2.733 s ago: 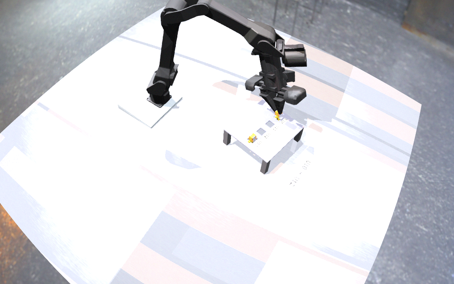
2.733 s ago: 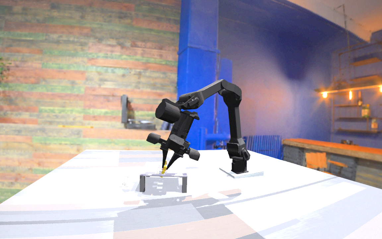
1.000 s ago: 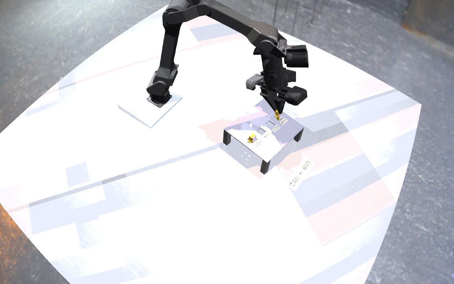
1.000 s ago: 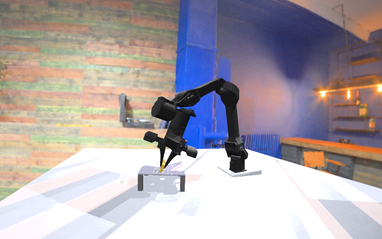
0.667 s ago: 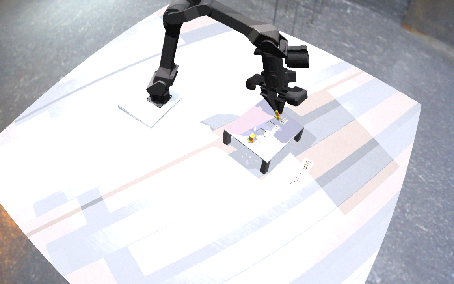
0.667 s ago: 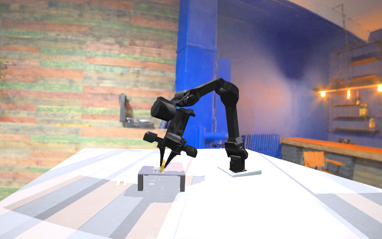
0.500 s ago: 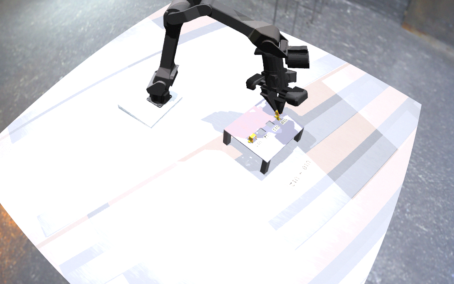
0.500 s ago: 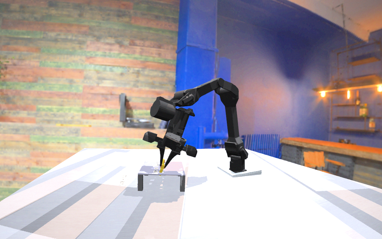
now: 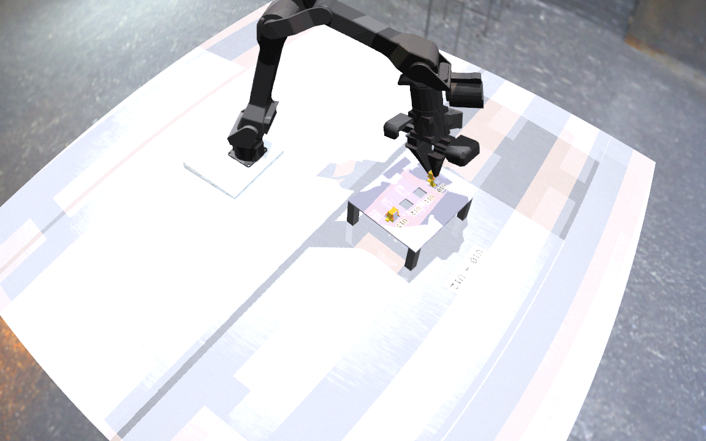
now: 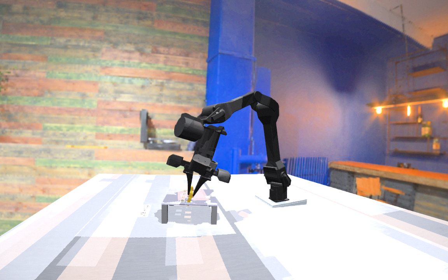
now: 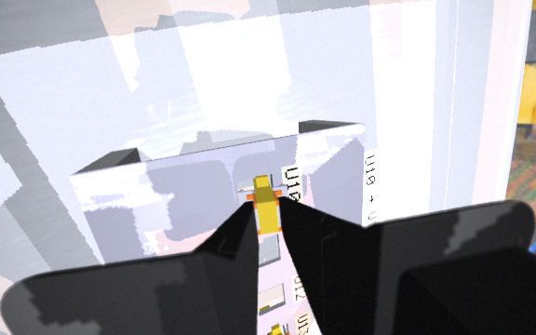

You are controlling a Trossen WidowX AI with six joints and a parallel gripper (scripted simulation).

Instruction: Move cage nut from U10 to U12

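The jaws [image 9: 434,173] [image 10: 191,195] are nearly closed, pinching a yellow cage nut [image 9: 431,178] [image 10: 190,195] [image 11: 267,214] between their tips. The nut sits at hole U10 of the rail plate [image 9: 356,200] [image 10: 204,203] [image 11: 124,209], directly below the jaws; whether its wings are free of the plate, I cannot tell. Beyond U11, farther from the jaws, hole U12 [image 11: 273,298] is open, and the other nut [image 9: 392,214] [image 11: 275,330] sits past it at U13. The plate's legs stand on the desk [image 9: 207,285] [image 10: 323,243] [image 11: 240,60].

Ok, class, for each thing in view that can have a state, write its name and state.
Gripper: shut on the U10 nut
U10 nut: gripped, at U10
U13 nut: seated at U13
Hole U11: empty
Hole U12: empty
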